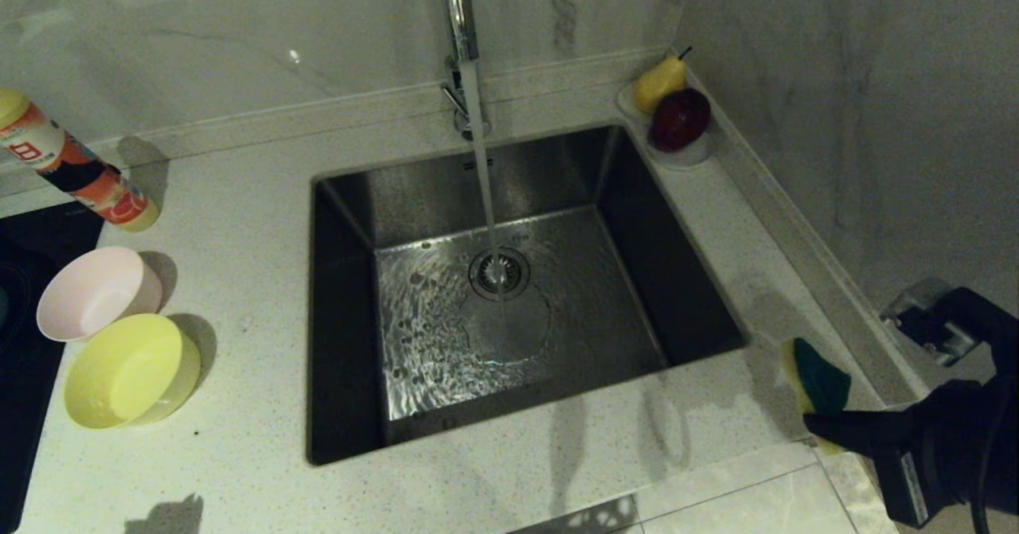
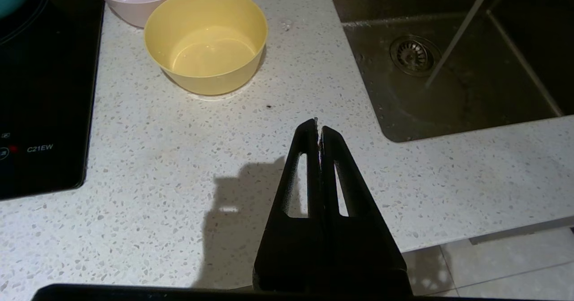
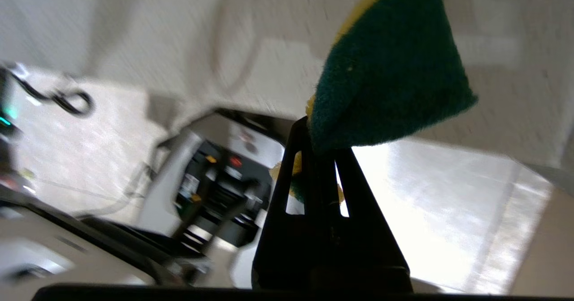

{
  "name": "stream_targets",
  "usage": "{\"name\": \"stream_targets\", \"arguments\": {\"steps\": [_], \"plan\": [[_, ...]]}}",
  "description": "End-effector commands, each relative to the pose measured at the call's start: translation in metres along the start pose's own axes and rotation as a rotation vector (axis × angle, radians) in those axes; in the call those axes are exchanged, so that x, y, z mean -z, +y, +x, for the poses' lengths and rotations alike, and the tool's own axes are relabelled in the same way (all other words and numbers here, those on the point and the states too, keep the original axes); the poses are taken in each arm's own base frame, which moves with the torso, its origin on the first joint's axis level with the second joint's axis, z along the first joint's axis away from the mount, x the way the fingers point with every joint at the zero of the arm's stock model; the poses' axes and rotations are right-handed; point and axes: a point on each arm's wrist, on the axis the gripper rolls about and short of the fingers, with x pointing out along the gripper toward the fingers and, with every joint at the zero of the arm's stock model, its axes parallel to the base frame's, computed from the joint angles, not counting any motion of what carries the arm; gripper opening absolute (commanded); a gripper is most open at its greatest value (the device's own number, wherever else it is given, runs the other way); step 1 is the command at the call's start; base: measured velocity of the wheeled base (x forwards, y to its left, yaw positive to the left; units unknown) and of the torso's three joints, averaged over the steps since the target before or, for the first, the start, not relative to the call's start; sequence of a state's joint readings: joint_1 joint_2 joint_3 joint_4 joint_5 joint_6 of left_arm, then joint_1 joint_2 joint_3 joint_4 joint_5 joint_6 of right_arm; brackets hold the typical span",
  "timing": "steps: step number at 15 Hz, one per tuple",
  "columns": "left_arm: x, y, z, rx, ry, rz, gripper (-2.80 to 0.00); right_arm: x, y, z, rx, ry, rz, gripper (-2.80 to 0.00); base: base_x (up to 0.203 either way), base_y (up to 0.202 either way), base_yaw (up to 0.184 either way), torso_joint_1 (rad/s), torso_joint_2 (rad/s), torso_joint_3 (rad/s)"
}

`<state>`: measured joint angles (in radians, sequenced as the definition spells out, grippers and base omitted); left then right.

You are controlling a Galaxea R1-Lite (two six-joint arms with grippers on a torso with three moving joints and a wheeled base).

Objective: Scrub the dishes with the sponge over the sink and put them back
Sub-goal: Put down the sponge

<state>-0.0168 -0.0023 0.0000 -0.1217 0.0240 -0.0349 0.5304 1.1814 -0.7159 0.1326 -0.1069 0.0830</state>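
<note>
While the right pincer (image 3: 320,139) pinches it, the sponge (image 3: 390,72) shows dark green scouring face over yellow foam

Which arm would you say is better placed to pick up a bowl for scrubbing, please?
Left. Its end effector is shut and empty over the speckled counter, near the yellow plastic bowl. The right end effector already grips the green-and-yellow sponge, right of the steel sink.

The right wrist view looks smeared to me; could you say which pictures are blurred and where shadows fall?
Right wrist view: background streaked with blur, sponge fairly sharp. Left wrist view: sharp, the left gripper casting a shadow on the counter. Head view: dim, bowl shadows on the counter.
</note>
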Motion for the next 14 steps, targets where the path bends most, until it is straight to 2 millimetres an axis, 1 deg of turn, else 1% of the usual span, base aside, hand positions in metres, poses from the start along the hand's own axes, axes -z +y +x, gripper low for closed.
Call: {"name": "stream_targets", "arguments": {"steps": [1,3,5,9,11,13,14], "plan": [[0.011,0.000,0.002,-0.002,0.040,0.001,-2.80,0.019,-0.003,-0.005,0.025,0.021,-0.038,-2.80,0.000,0.000,0.000,0.000,0.00,0.000],[0.011,0.000,0.002,-0.002,0.040,0.001,-2.80,0.032,-0.003,-0.003,0.029,0.055,-0.060,-2.80,0.000,0.000,0.000,0.000,0.00,0.000],[0.011,0.000,0.002,-0.002,0.040,0.001,-2.80,0.032,-0.002,-0.004,0.020,0.010,-0.062,-2.80,0.000,0.000,0.000,0.000,0.00,0.000],[0.011,0.000,0.002,-0.002,0.039,0.001,-2.80,0.040,-0.001,0.005,0.033,0.036,-0.068,-2.80,0.000,0.000,0.000,0.000,0.00,0.000],[0.011,0.000,0.002,-0.002,0.040,0.001,-2.80,0.042,0.001,0.015,0.046,0.036,-0.078,-2.80,0.000,0.000,0.000,0.000,0.00,0.000],[0.011,0.000,0.002,-0.002,0.040,0.001,-2.80,0.046,0.003,0.033,0.077,0.033,-0.117,-2.80,0.000,0.000,0.000,0.000,0.00,0.000],[0.011,0.000,0.002,-0.002,0.040,0.001,-2.80,0.045,0.001,0.041,0.093,-0.005,-0.131,-2.80,0.000,0.000,0.000,0.000,0.00,0.000]]}}
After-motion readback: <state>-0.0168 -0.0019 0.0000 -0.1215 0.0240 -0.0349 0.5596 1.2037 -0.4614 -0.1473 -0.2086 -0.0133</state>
